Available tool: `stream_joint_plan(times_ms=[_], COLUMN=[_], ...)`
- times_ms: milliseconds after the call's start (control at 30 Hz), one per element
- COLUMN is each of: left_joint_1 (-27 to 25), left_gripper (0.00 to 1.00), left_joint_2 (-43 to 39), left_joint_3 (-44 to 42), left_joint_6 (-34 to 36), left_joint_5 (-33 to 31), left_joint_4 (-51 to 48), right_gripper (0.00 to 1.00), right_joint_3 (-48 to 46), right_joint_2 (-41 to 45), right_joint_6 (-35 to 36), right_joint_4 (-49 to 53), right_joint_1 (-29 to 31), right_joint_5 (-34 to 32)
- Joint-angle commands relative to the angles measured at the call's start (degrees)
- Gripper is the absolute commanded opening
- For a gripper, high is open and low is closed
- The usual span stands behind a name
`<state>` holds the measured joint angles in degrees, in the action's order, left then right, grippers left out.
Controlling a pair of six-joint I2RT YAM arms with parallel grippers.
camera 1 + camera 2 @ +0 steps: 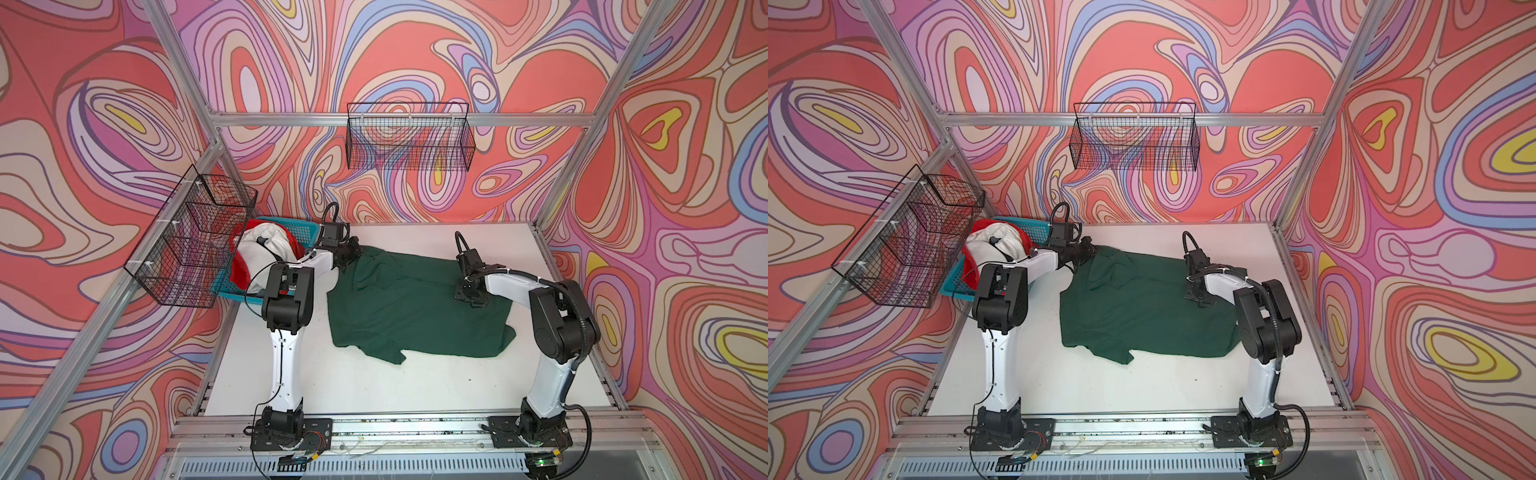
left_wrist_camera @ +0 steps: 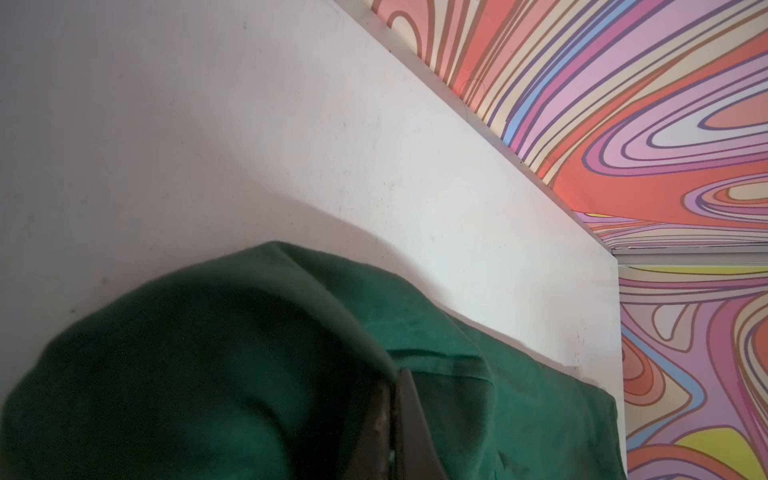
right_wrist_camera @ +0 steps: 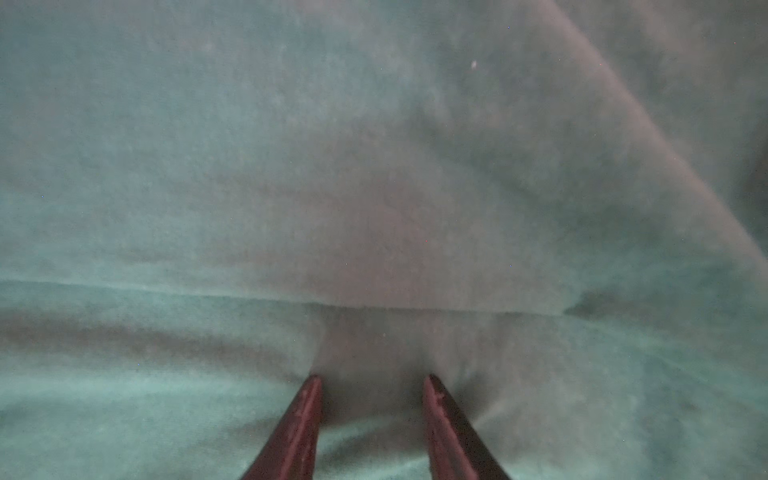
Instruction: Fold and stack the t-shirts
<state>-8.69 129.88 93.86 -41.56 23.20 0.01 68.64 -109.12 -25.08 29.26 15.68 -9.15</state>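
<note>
The dark green t-shirt lies rumpled on the white table just beside the blue basket. Its long axis runs away from the basket, with the sleeve end seemingly nearest it. The left gripper is pinched tight on the basket-side corner, and the right gripper, farther from the basket, presses spread fingers onto the cloth. The step looks like flattening before folding, so next that corner needs drawing outward with the far end held down.

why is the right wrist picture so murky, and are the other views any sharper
Right wrist view: the green t-shirt fills the frame up close, so it looks dim, grainy and washed grey-green. Left wrist view: the near fold of cloth is soft, the table behind is sharper and carries a soft shadow. Both top views: crisp and evenly lit, with no glare.
</note>
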Motion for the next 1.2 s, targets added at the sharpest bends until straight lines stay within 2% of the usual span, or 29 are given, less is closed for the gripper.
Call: stream_joint_plan(times_ms=[0, 567, 933, 1167], left_joint_1=[0.3, 2.8, 4.4, 4.4], left_gripper=[0.00, 0.00, 0.00, 0.00], left_joint_2=[0.5, 1.0, 8.0, 4.2], left_joint_3=[1.8, 7.6, 22.0, 15.1], left_joint_6=[1.7, 5.9, 9.7, 10.2], left_joint_5=[0.7, -0.5, -1.3, -5.0], left_joint_4=[-1.0, -6.3, -17.2, -16.2], right_gripper=[0.43, 0.43, 0.43, 0.43], right_joint_3=[-1.8, -2.9, -2.8, -0.5], right_joint_2=[-0.2, 0.5, 0.1, -0.9], right_joint_6=[0.3, 0.3, 0.6, 0.5], right_joint_4=[1.5, 1.4, 1.4, 1.8], right_joint_1=[-0.4, -1.1, -1.3, -2.2], right_joint_5=[0.2, -0.2, -0.4, -0.5])
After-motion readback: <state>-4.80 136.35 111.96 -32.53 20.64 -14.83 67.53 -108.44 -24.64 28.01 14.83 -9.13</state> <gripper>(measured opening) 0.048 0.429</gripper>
